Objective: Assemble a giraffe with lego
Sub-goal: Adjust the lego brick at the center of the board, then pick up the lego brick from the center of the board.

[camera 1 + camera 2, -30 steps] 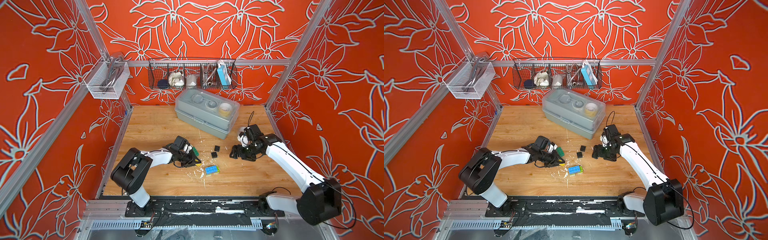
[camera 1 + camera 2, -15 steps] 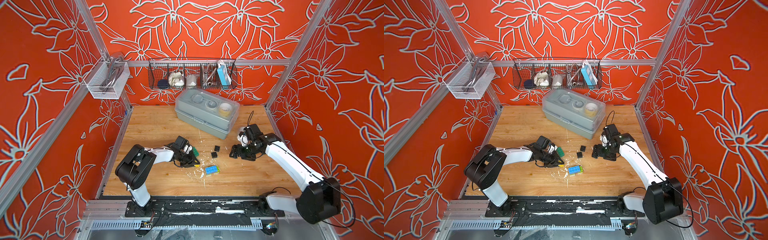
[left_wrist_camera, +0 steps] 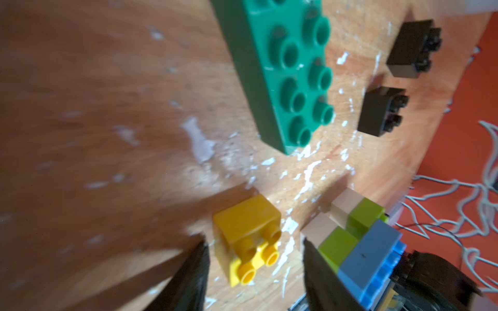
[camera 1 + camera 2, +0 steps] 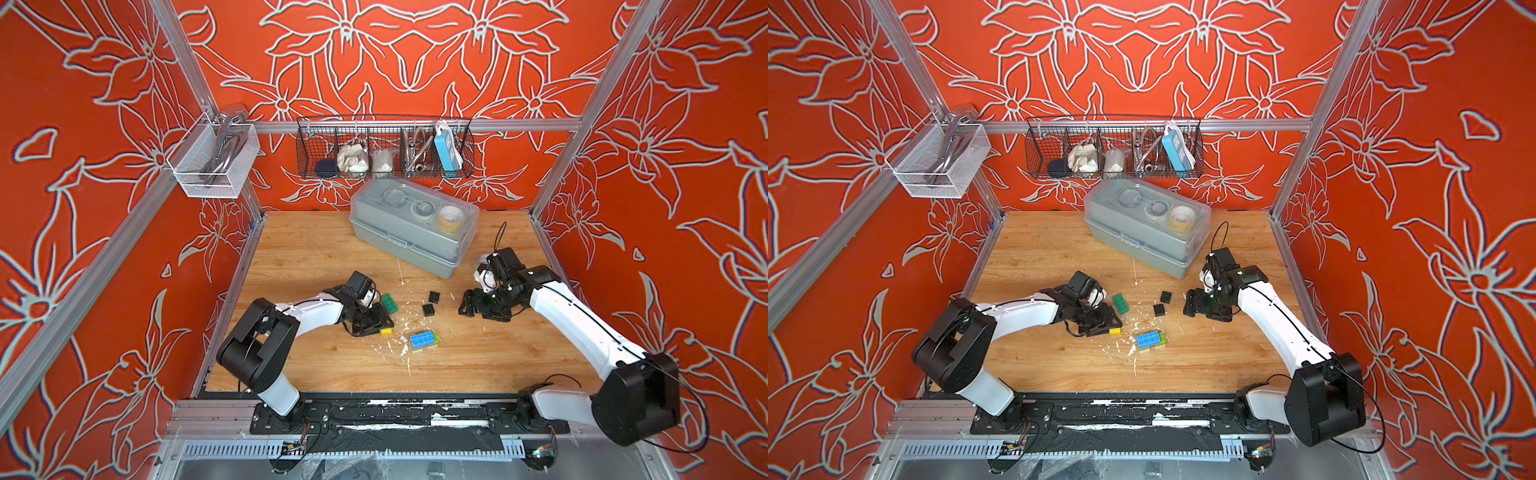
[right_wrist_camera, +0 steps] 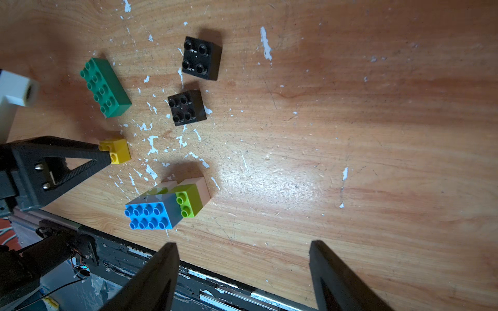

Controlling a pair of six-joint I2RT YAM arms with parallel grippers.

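Partly built, the giraffe [image 4: 424, 340], blue on lime and white, sits near the table's [image 4: 316, 257] front edge at mid-width, with bare wood toward the right edge. Just beside it, the left gripper's [image 3: 253, 242] half-spread fingers flank the yellow brick [image 3: 249, 237], gaps showing. The green brick [image 4: 389, 302] and black bricks [image 4: 434, 296] [image 4: 428, 309] lie behind. The right gripper [image 5: 242, 243] gapes wide and empty, well apart.

Top views are bright and even, pretty crisp. Left wrist view is smeary, with the left fingers [image 3: 188, 282] and nearby counter [image 3: 80, 107] out of focus. Right wrist view's sharp, with a glare patch on the wood and soft shadows.
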